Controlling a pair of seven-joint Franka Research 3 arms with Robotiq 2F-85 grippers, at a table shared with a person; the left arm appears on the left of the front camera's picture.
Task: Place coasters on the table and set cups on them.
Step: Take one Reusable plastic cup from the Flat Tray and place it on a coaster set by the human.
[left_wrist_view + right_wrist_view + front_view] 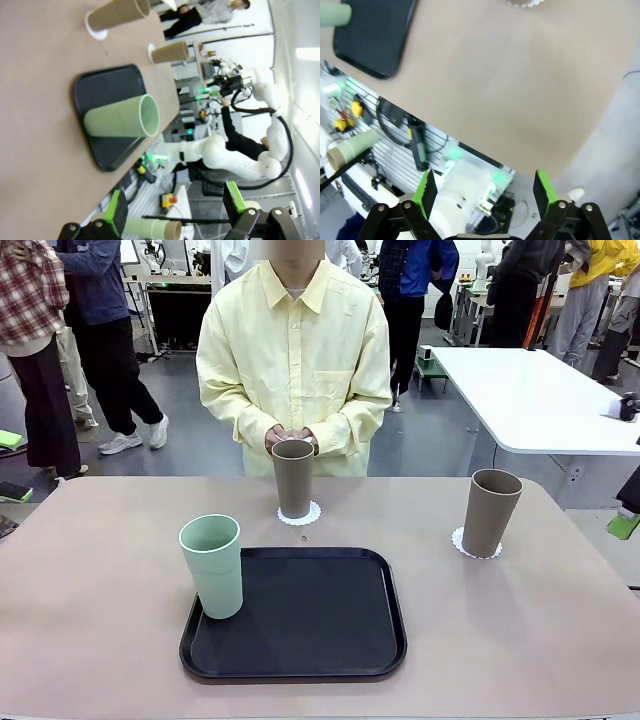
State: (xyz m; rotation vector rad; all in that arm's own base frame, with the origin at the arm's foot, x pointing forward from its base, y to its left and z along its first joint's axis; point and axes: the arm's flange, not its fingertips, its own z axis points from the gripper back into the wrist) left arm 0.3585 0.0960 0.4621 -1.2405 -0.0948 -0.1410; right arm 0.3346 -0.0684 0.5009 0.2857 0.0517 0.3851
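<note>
left tool, right tool, jaws apart; mint cup on black tray

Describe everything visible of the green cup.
The green cup is a tall, tapered tumbler without a handle, pale mint and matte, with a faint line ringing it below the rim. It stands upright, mouth open, its base directly on the black tray, just inside the tray's left rim. Nothing else touches it.

Bright, even overhead light; wrist-view glare, edge warping
</note>
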